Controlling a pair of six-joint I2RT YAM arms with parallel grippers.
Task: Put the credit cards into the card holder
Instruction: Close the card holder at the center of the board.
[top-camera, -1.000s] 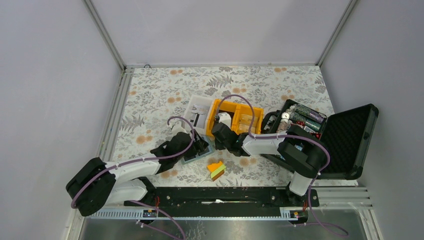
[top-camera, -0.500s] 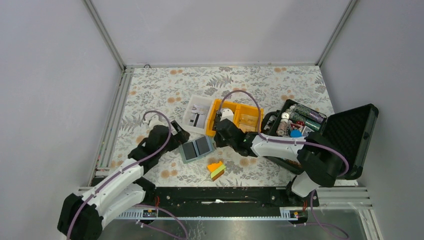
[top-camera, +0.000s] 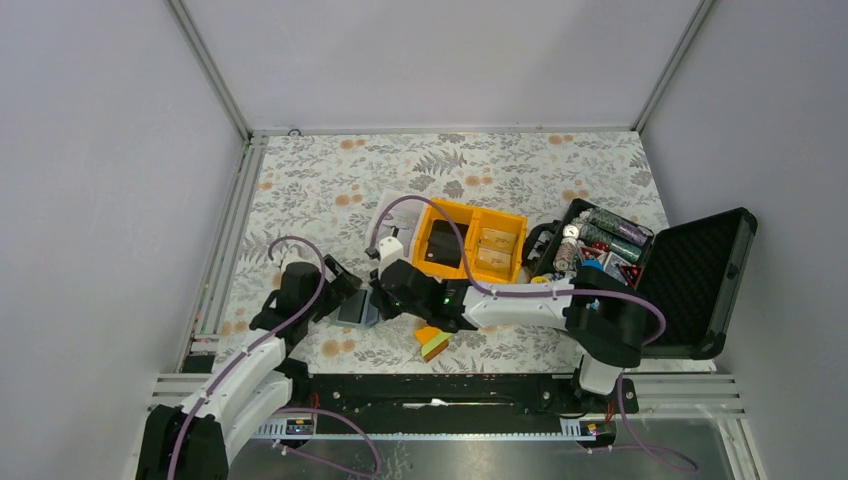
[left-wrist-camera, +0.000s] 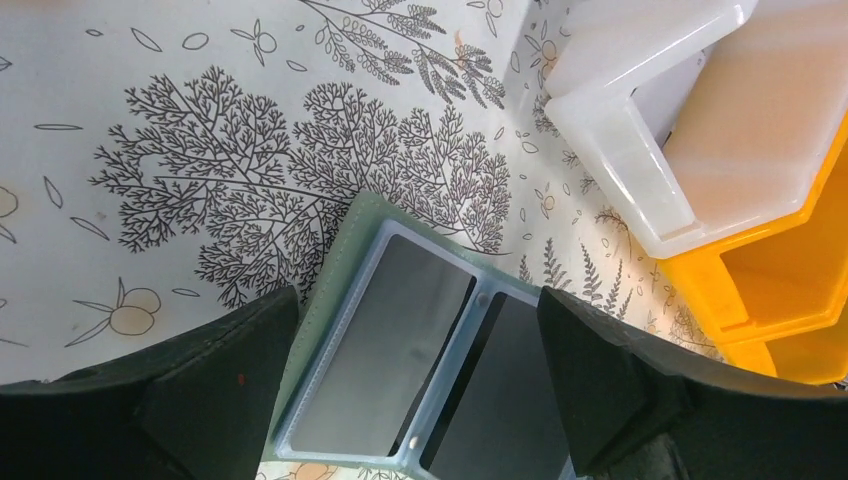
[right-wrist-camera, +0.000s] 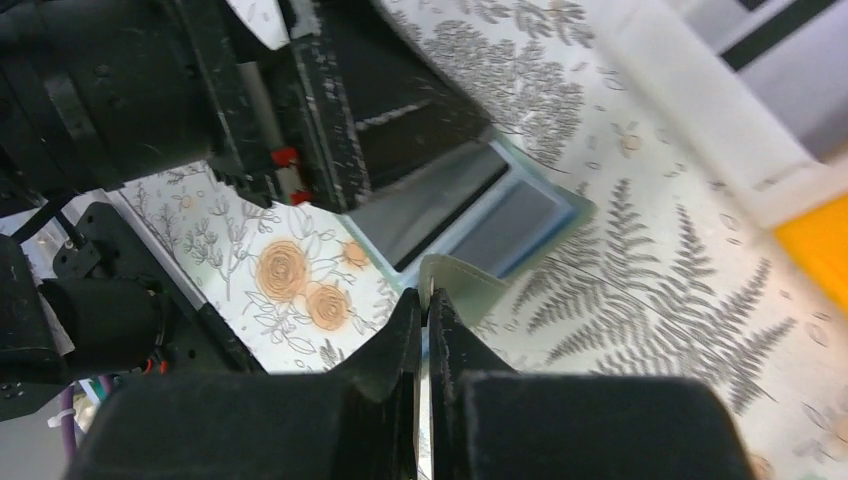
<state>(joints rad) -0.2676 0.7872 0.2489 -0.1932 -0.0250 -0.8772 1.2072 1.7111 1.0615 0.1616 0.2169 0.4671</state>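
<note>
The card holder (left-wrist-camera: 400, 340) lies open on the floral mat, a grey-green wallet with a light-blue inner panel and two clear pockets that look dark grey and black. My left gripper (left-wrist-camera: 412, 325) is open, its fingers either side of the holder just above it. My right gripper (right-wrist-camera: 424, 300) is shut on the holder's grey-green flap (right-wrist-camera: 462, 283) and lifts its edge. In the top view both grippers, the left (top-camera: 338, 292) and the right (top-camera: 378, 298), meet at the holder (top-camera: 356, 312). A black card (top-camera: 443, 245) and tan cards (top-camera: 492, 248) lie in the yellow bin (top-camera: 470, 212).
A white bin (left-wrist-camera: 640, 150) stands beside the yellow bin, just behind the holder. An orange-yellow-green wedge block (top-camera: 433, 341) lies near my right arm. A big open black case (top-camera: 700, 280) with poker chips stands at the right. Grey walls close in the mat.
My right gripper has swung left from the yellow bin to the card holder. My left arm has drawn back left. The holder has shifted slightly left.
</note>
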